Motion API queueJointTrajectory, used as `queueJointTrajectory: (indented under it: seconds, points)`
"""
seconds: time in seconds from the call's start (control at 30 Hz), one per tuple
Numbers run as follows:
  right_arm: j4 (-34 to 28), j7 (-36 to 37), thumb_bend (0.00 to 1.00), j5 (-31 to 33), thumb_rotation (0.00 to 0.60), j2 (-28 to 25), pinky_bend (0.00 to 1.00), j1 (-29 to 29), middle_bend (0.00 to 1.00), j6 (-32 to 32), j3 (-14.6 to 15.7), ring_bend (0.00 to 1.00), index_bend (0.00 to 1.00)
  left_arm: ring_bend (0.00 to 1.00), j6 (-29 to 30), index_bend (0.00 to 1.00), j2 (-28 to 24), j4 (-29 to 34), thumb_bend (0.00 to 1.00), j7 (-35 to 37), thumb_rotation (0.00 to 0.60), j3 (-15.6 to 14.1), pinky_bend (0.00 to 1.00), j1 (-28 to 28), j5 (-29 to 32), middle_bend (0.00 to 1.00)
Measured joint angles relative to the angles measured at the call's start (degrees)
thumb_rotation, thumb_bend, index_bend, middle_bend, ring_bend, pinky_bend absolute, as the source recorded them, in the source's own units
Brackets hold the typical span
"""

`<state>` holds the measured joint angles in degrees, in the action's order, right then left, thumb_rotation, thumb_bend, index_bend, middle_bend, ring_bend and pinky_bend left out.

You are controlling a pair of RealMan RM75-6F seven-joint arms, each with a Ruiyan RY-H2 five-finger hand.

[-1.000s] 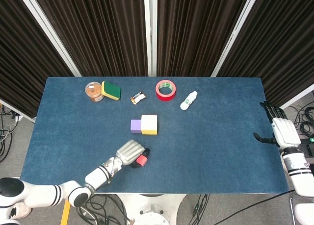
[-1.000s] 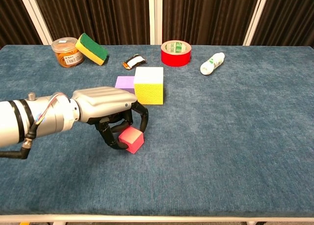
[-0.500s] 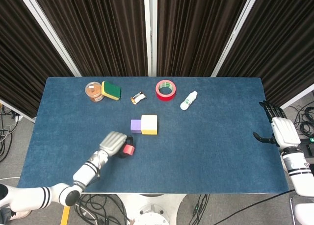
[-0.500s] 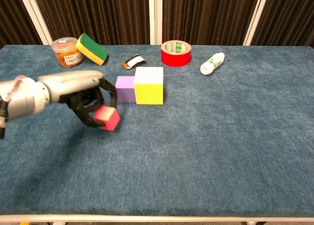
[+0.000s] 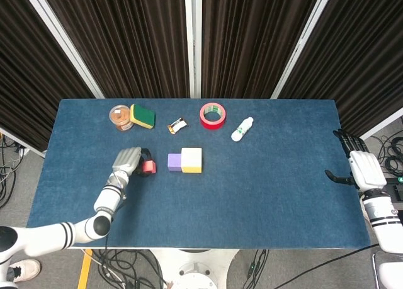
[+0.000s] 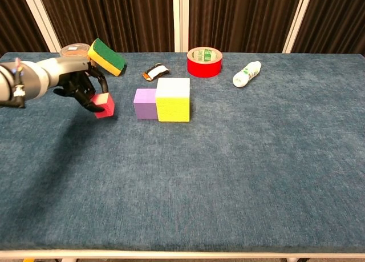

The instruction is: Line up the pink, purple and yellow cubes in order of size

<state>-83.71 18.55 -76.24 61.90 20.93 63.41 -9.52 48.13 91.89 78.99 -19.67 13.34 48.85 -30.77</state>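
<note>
Left robot hand (image 6: 80, 84) grasps pink cube (image 6: 104, 105), just above the tabletop (image 6: 239, 159), left of purple cube (image 6: 145, 103), which touches yellow cube (image 6: 173, 99). Row runs left-right; gap to close rightward. Right robot hand (image 5: 363, 169) released, far off.

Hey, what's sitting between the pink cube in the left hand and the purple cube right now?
Nothing: only bare blue table separates the pink cube, held by the left hand, from the purple cube. Both views show the gap.
</note>
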Motion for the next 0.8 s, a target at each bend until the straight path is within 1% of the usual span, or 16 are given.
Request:
queueJointTrajectory:
  seconds: [0.17, 0.27, 0.43, 0.8]
  points:
    - [-0.24, -0.11, 0.14, 0.06, 0.600, -0.25, 0.00, -0.19, 0.02, 0.26, -0.01, 0.00, 0.00, 0.92, -0.25, 0.56, 2.45, -3.54, 0.29, -3.40, 0.600, 1.05, 1.00, 2.91, 6.27, 0.92]
    - [-0.19, -0.12, 0.14, 0.23, 0.600, -0.32, 0.00, -0.23, 0.02, 0.19, -0.03, 0.00, 0.00, 0.92, 0.07, 0.56, 3.94, -4.99, 0.29, -5.06, 0.600, 1.46, 1.00, 4.33, 8.13, 0.92]
    - [-0.04, -0.01, 0.14, 0.15, 0.600, -0.36, 0.00, -0.28, 0.02, 0.17, 0.04, 0.00, 0.00, 0.92, 0.54, 0.56, 5.40, -6.15, 0.29, -6.83, 0.600, 1.79, 1.00, 5.83, 9.20, 0.92]
    - [0.39, 0.38, 0.14, 0.57, 0.600, -0.49, 0.00, -0.60, 0.02, 0.10, 0.05, 0.00, 0.00, 0.92, 0.91, 0.55, 6.82, -7.92, 0.29, -9.38, 0.600, 1.19, 1.00, 7.20, 8.32, 0.92]
